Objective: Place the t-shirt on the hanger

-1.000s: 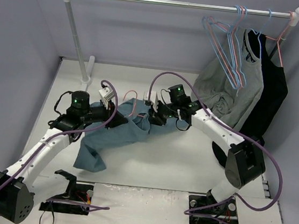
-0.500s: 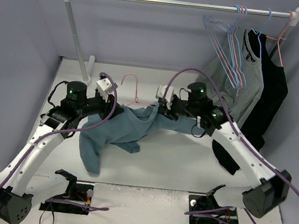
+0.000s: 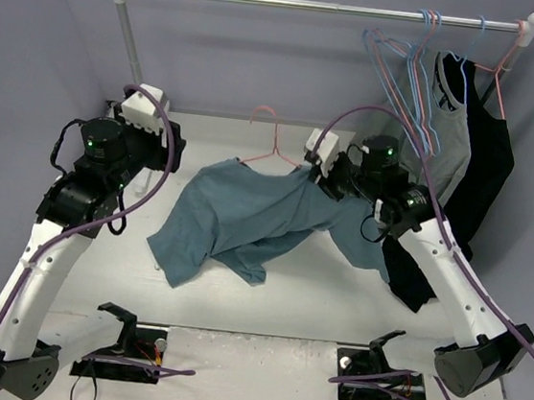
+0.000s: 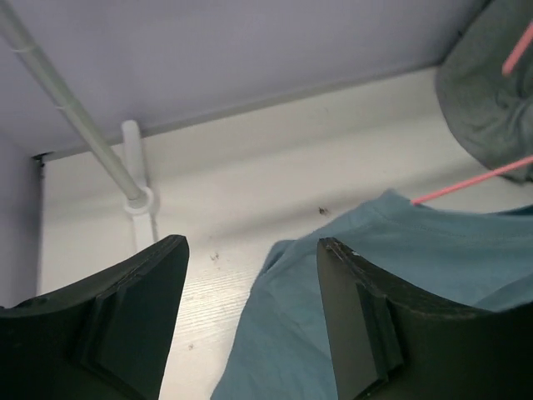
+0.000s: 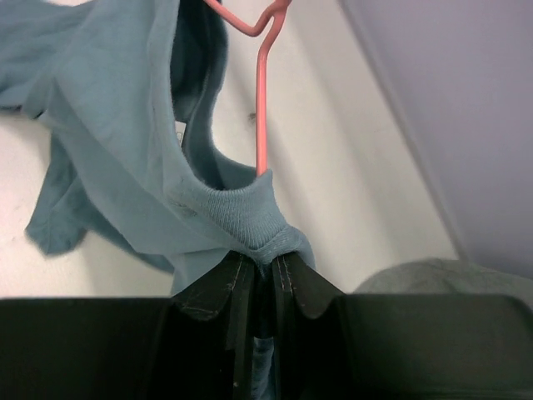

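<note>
The teal t-shirt [image 3: 246,217] hangs from its collar and trails down-left onto the table. My right gripper [image 3: 328,175] is shut on the ribbed collar [image 5: 250,212] of the t-shirt [image 5: 117,150]. The pink wire hanger [image 3: 272,135] rises out of the neck opening, hook up. In the right wrist view the hanger [image 5: 261,108] runs down into the collar fold just above the jaws; whether they pinch it too is hidden. My left gripper [image 3: 164,146] is raised at the left, open and empty. In its wrist view the t-shirt [image 4: 466,258] and the hanger [image 4: 475,179] are off to the right.
A clothes rail [image 3: 318,6] spans the back on a white upright [image 3: 133,59] with its foot [image 4: 137,200] on the table. At the right end hang light-blue hangers [image 3: 417,72], a grey shirt [image 3: 449,124] and a black garment [image 3: 489,158] reaching the table.
My left gripper has opened, let go of the t-shirt and drawn up and back to the left. The right gripper has carried the collar and hanger up and rightward, and the shirt has spread out.
</note>
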Controlling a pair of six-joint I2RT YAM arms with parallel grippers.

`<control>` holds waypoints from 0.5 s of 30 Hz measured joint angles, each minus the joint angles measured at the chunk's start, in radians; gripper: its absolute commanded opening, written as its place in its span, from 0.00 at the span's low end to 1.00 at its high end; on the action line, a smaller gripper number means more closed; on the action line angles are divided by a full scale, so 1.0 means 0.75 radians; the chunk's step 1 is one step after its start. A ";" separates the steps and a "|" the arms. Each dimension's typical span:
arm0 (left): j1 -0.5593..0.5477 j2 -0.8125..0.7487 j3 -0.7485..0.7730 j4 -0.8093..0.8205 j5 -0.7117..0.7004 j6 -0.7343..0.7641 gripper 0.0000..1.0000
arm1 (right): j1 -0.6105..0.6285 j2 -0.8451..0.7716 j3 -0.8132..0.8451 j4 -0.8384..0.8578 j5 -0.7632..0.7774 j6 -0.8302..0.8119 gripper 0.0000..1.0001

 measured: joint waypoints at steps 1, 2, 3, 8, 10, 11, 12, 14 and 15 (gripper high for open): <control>0.000 -0.005 0.015 -0.004 -0.031 -0.011 0.63 | 0.000 0.023 0.053 -0.005 0.021 0.018 0.00; 0.000 -0.010 0.032 -0.013 -0.060 -0.023 0.63 | 0.000 0.051 0.122 -0.004 0.043 0.037 0.00; 0.000 -0.014 0.049 -0.026 -0.084 -0.036 0.63 | 0.000 0.086 0.205 -0.003 0.063 0.054 0.00; 0.000 -0.008 0.160 -0.126 -0.160 -0.092 0.63 | 0.001 0.333 0.885 0.020 0.170 0.153 0.00; 0.000 -0.010 0.186 -0.154 -0.181 -0.113 0.63 | 0.001 0.377 1.081 0.094 0.183 0.197 0.00; 0.000 -0.015 0.188 -0.160 -0.188 -0.123 0.63 | 0.000 0.375 1.129 0.104 0.174 0.211 0.00; 0.000 -0.022 0.187 -0.173 -0.192 -0.134 0.63 | -0.001 0.368 1.163 0.094 0.157 0.223 0.00; 0.000 -0.042 0.171 -0.187 -0.196 -0.148 0.63 | 0.003 0.351 1.161 0.046 0.121 0.234 0.00; 0.000 -0.056 0.154 -0.192 -0.197 -0.156 0.63 | 0.011 0.334 1.122 0.013 0.108 0.242 0.00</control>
